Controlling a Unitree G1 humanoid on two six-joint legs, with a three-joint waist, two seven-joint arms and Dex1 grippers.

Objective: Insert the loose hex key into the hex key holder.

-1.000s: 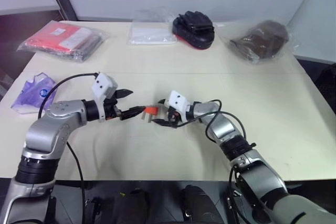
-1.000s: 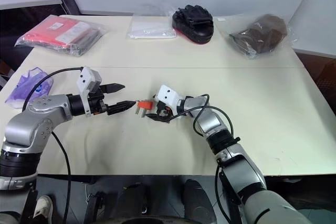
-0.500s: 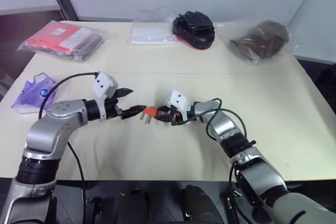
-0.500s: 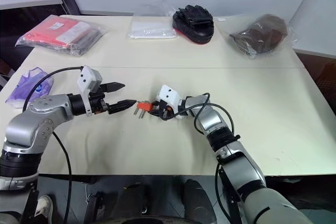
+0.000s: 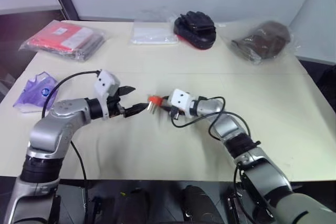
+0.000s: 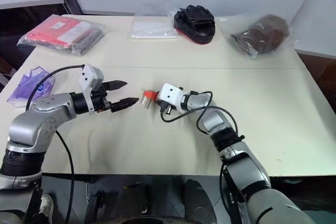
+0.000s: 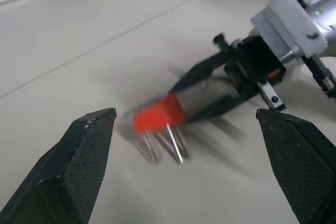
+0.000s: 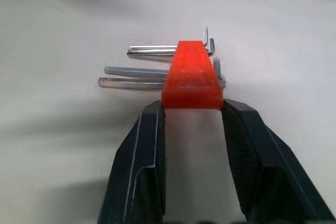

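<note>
Right end effector clamped on hex key holder, raised over counter; left end effector spread wide, empty, just beside. Holder blurred in left wrist view.

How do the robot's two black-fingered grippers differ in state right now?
The left gripper is open and holds nothing; the right gripper is shut on the orange-red plastic hex key holder. The left stands beside the holder, apart from it; the right carries it. Both point toward each other over the beige table.
</note>
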